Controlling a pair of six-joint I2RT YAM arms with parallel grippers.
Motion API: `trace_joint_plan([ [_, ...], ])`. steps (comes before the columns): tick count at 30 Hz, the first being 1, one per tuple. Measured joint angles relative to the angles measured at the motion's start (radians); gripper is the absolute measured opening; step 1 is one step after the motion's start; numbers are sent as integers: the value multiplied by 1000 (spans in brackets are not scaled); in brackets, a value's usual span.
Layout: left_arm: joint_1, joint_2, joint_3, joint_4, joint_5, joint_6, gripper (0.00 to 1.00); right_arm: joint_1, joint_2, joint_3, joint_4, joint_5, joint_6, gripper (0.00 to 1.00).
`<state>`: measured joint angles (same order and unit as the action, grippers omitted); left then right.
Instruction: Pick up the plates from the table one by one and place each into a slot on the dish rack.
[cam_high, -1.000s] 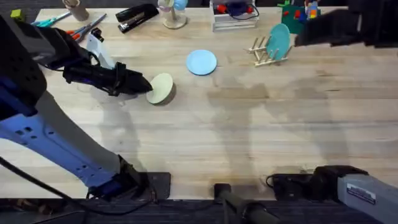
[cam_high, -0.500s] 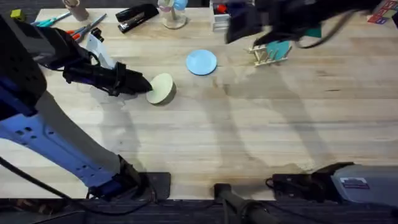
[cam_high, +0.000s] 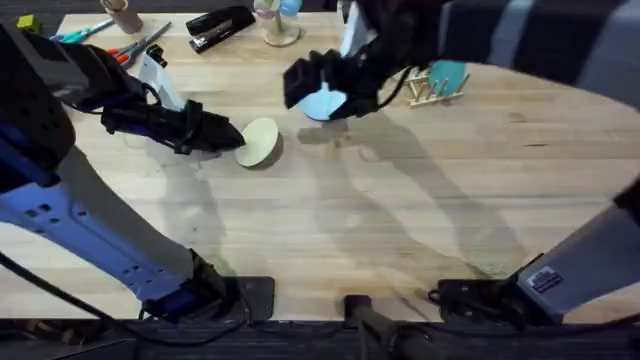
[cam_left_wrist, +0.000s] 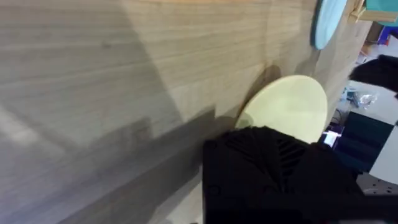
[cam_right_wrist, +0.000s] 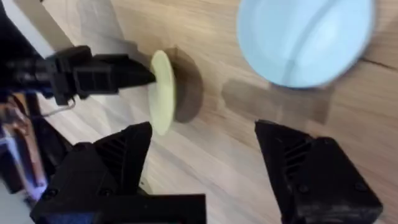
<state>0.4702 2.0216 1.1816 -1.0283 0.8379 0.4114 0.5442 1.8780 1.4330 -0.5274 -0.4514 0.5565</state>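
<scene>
Wood planks make up the big table (cam_high: 400, 230), and it is the biggest thing to see. Two robot arms reach over it. From the lower left, the left arm stretches out to the cream plate (cam_high: 260, 142). The left gripper (cam_high: 232, 137) is pinched on the near edge of that plate, and the plate is tipped up on the wood, not lying flat. In the left wrist view the cream plate (cam_left_wrist: 287, 111) pokes out past the black finger, with its shadow on the wood beside it.

Blurry and dark, the right arm comes across the top of the table from the right side. The right gripper (cam_high: 312, 85) hangs just over the blue plate (cam_high: 322, 103), which lies flat on the table. Its two black fingers (cam_right_wrist: 298, 168) are spread wide apart, and they hold nothing. In the right wrist view the blue plate (cam_right_wrist: 305, 38) sits past the fingers, and the cream plate (cam_right_wrist: 161, 91) stands on its edge near it, held by the left gripper (cam_right_wrist: 140, 74).

Right of the blue plate stands the small wooden dish rack (cam_high: 432, 90). A teal plate (cam_high: 448, 74) stands up in it.

A black stapler (cam_high: 220, 25) lies at the far edge of the table.
</scene>
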Motion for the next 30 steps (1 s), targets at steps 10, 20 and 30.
trace_joint_plan([
  [10, 0, 0, 0, 0, 0, 0, 40, 101, 85, 0, 173, -13, 180, 993],
  [20, 0, 0, 0, 0, 0, 0, 41, 153, 122, 0, 221, -13, 269, 993],
  [30, 0, 0, 0, 0, 0, 0, 41, 206, 149, 0, 283, -13, 301, 995],
])
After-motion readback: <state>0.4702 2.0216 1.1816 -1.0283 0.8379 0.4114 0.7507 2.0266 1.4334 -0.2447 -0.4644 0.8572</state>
